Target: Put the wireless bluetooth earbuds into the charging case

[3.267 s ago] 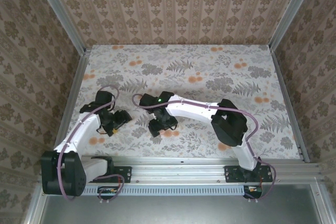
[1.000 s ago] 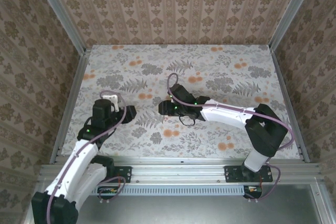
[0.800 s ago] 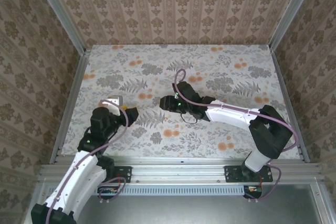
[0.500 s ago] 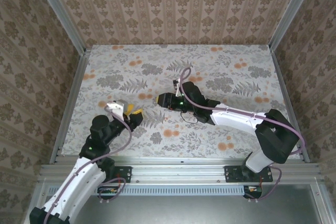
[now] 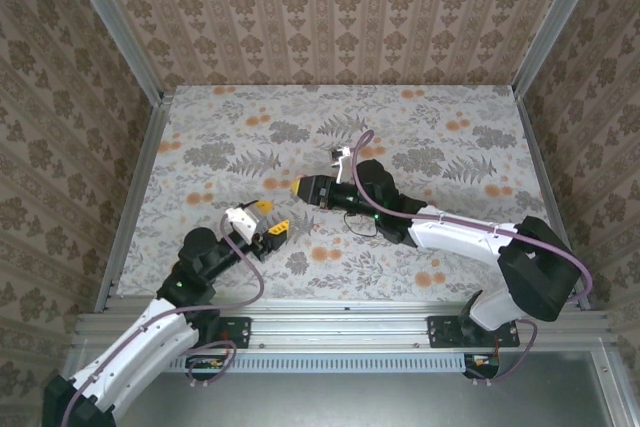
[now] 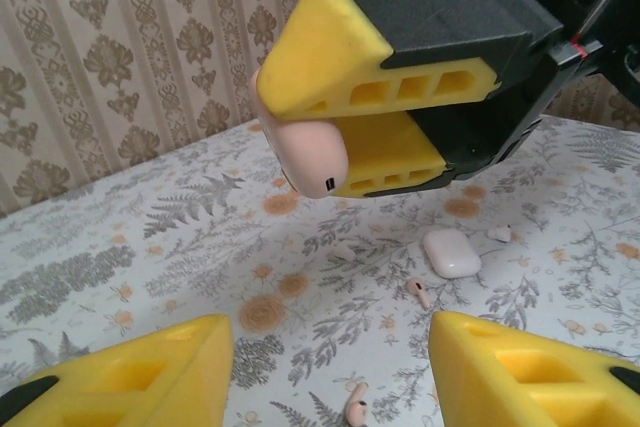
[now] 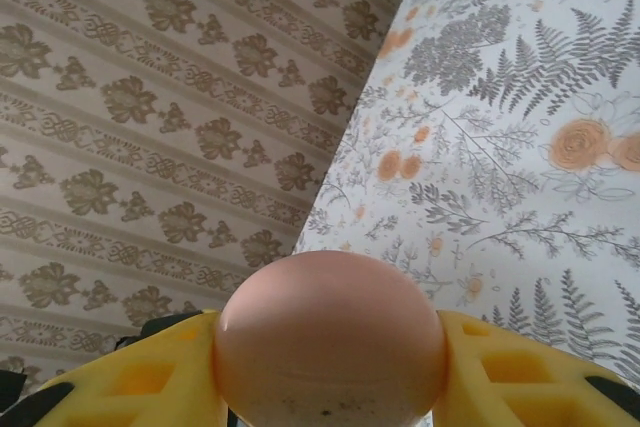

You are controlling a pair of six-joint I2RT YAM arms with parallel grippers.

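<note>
Charging case (image 6: pixel 452 252): glossy white rounded pebble on floral-print tbl (image 6: pixel 150 247).

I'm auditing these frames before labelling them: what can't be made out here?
Left wrist: one earbud is cut off by the bottom edge.
Left wrist: a whitish speck beside the charging case is too small to identify.
Right wrist: the pink rounded thing in the right claw is cut off by the bottom edge.
</note>
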